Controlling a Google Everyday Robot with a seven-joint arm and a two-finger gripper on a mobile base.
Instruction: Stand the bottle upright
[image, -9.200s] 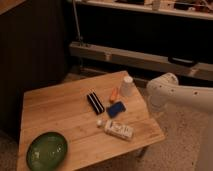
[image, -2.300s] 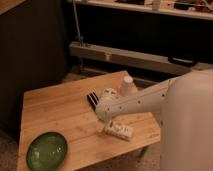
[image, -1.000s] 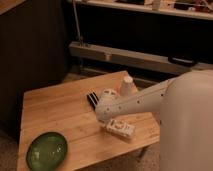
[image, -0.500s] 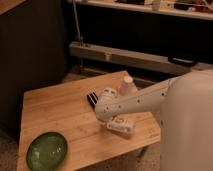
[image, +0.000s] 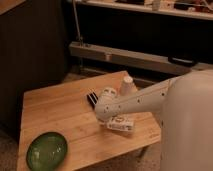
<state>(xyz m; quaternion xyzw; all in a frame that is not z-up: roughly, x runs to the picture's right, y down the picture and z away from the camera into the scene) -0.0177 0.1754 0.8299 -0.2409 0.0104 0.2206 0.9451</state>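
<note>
The bottle (image: 121, 123) is a small white boxy thing with dark print. It rests on the wooden table (image: 55, 110) near the right front corner and looks wider than tall, as if lying on its side. My white arm reaches in from the right, and its gripper (image: 105, 117) is low over the table, right against the bottle's left end. The arm's end hides the bottle's cap.
A white tapered cup (image: 127, 85) stands behind the arm near the table's far edge. A black object (image: 92, 99) lies just left of the gripper. A green bowl (image: 46, 150) sits at the front left corner. My white body (image: 187, 130) fills the right side.
The arm has moved across and down to the bottle's left end, and its gripper has opened. The bottle has kept about the same place and still looks low and wide.
</note>
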